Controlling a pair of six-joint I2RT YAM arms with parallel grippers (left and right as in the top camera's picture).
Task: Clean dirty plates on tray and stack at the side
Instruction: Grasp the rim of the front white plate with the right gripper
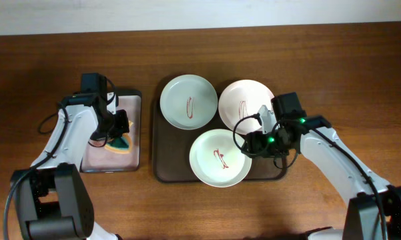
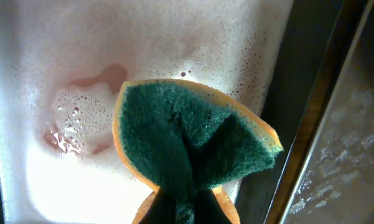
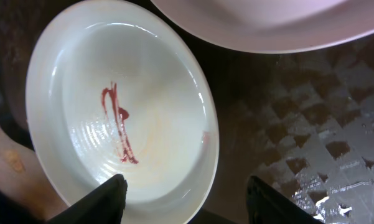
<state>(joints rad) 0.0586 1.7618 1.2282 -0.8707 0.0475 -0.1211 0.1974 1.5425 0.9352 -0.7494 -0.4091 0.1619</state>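
Our left gripper [image 1: 118,127] was clamped on the green-and-orange sponge [image 2: 187,143], held over the foamy sponge tray [image 1: 139,133] at the left of the overhead frame. Our right gripper [image 3: 185,183] had its jaws apart, one finger inside and one outside the rim of the lower plate [image 1: 220,158], at the bottom centre of the dark tray [image 1: 163,160]. The greenish plate [image 1: 189,101] and the white plate [image 1: 245,103] lay above it on the same tray, and all three showed a red squiggle, so we judged that nothing was cleaned or stacked yet.
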